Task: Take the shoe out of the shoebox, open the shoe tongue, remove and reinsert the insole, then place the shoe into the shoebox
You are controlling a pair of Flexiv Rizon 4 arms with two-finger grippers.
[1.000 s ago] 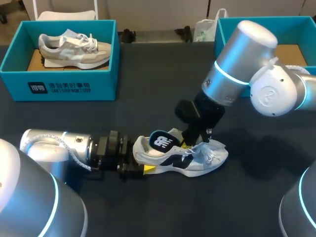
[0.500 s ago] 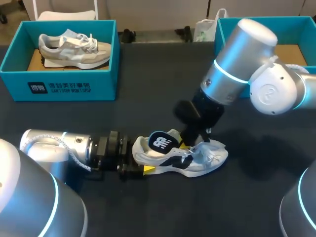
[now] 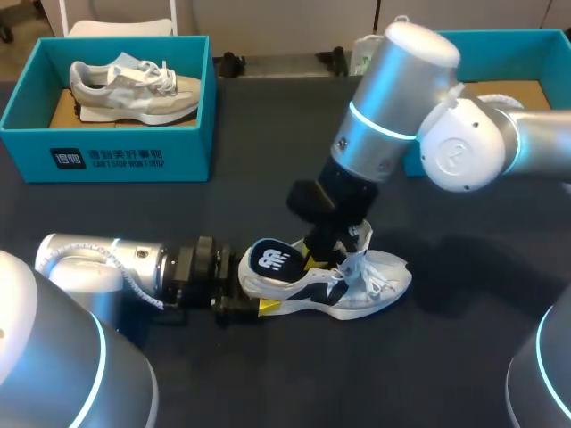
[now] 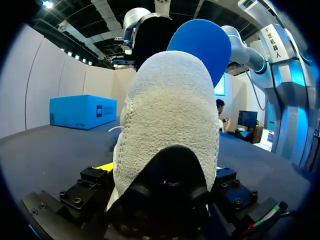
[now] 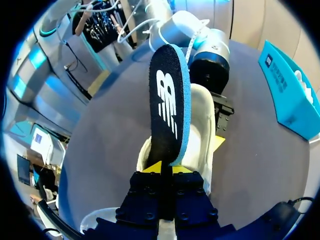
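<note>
A white and navy shoe (image 3: 361, 290) lies on its sole on the dark table, toe pointing right. My left gripper (image 3: 259, 287) holds its heel from both sides, with the jaws wide; that heel (image 4: 167, 110) fills the left wrist view. A dark insole with a blue edge (image 3: 270, 259) stands tilted out of the shoe's opening. My right gripper (image 3: 317, 260) is shut on the insole's front part just above the laces. In the right wrist view the insole (image 5: 167, 100) rises ahead of the gripper (image 5: 167, 167), over the shoe (image 5: 202, 125).
A teal shoebox (image 3: 107, 143) holding a beige shoe (image 3: 134, 85) stands at the back left. A second teal shoebox (image 3: 535, 53) sits at the back right, partly hidden behind my right arm. Bare dark table lies in front of the shoe.
My right arm has moved left with the insole in its grip, and the insole's free end has shifted left over the heel. The left arm and shoe have stayed put.
</note>
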